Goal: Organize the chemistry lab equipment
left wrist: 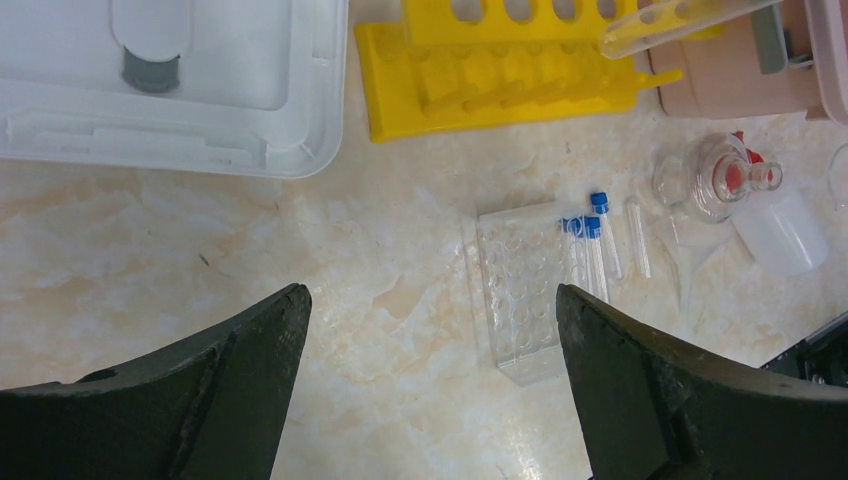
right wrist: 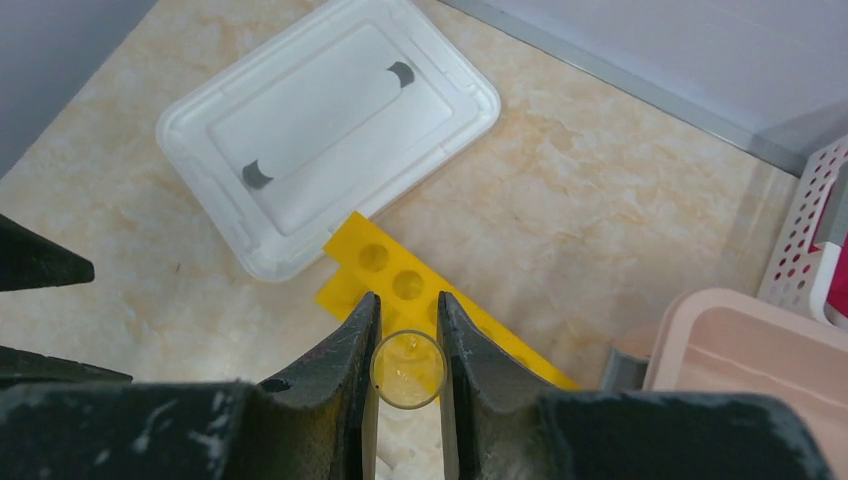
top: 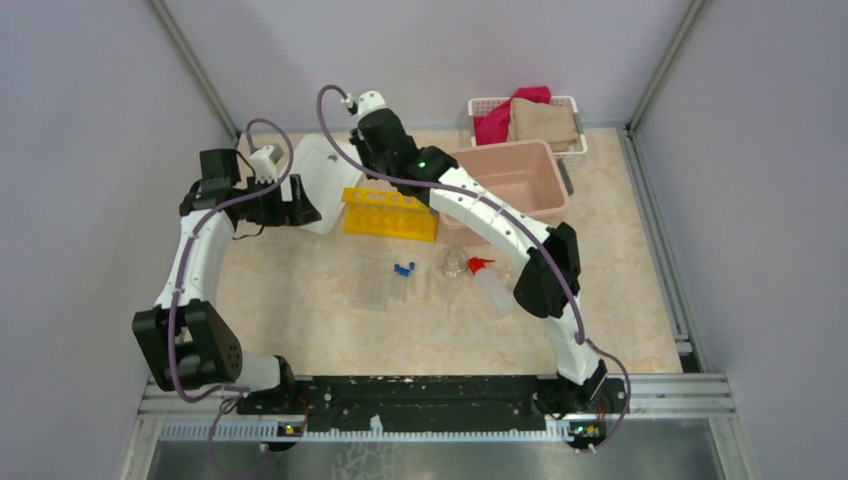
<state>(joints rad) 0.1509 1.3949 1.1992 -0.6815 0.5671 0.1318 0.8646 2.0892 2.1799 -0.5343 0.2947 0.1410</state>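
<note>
My right gripper (right wrist: 408, 303) is shut on a clear open-topped tube (right wrist: 407, 370), holding it upright over the holes of the yellow tube rack (right wrist: 392, 283). In the left wrist view that tube (left wrist: 680, 25) slants above the yellow rack (left wrist: 500, 70). My left gripper (left wrist: 428, 300) hangs open over bare table, holding nothing. To its right lie the clear rack (left wrist: 520, 295), small blue-capped tubes (left wrist: 597, 240), the round flask (left wrist: 715, 178) and the white squeeze bottle (left wrist: 785, 230) with its red nozzle. From above, the left gripper (top: 300, 210) sits left of the yellow rack (top: 390, 213).
A white lid with a grey handle (top: 320, 180) lies behind the left gripper, touching the yellow rack's left end. The pink tub (top: 515, 180) stands right of the rack, under the right arm. A white basket of cloths (top: 530, 120) sits at the back right.
</note>
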